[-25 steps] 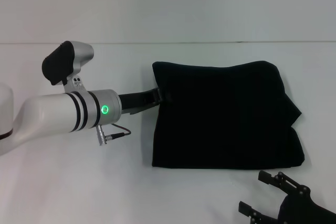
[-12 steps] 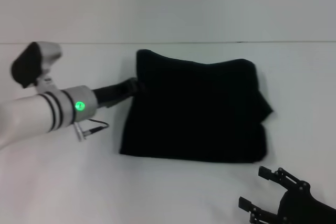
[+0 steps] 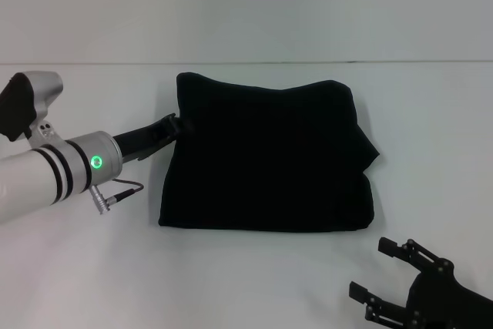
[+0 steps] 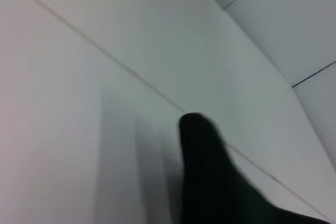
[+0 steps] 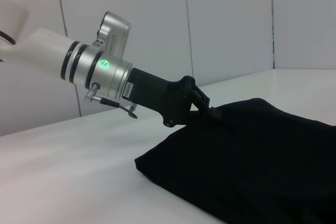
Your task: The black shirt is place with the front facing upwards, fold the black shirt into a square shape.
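The black shirt [image 3: 266, 159] lies folded into a rough rectangle on the white table [image 3: 231, 283], plain black side up. My left gripper [image 3: 176, 124] reaches in from the left and is shut on the shirt's left edge near its far corner. The right wrist view shows that same left gripper [image 5: 203, 106] pinching the cloth edge of the shirt [image 5: 257, 150]. In the left wrist view a dark fold of the shirt [image 4: 207, 177] rises close to the lens. My right gripper [image 3: 383, 273] hovers open near the table's front right, apart from the shirt.
The table's far edge [image 3: 308, 62] meets a plain white wall behind the shirt. Bare white table surface lies in front of the shirt and to its right [image 3: 431, 152]. A short cable [image 3: 115, 194] hangs from the left wrist.
My left gripper has pulled back to the left, dragging the folded shirt across the table with it. The right gripper has barely moved.
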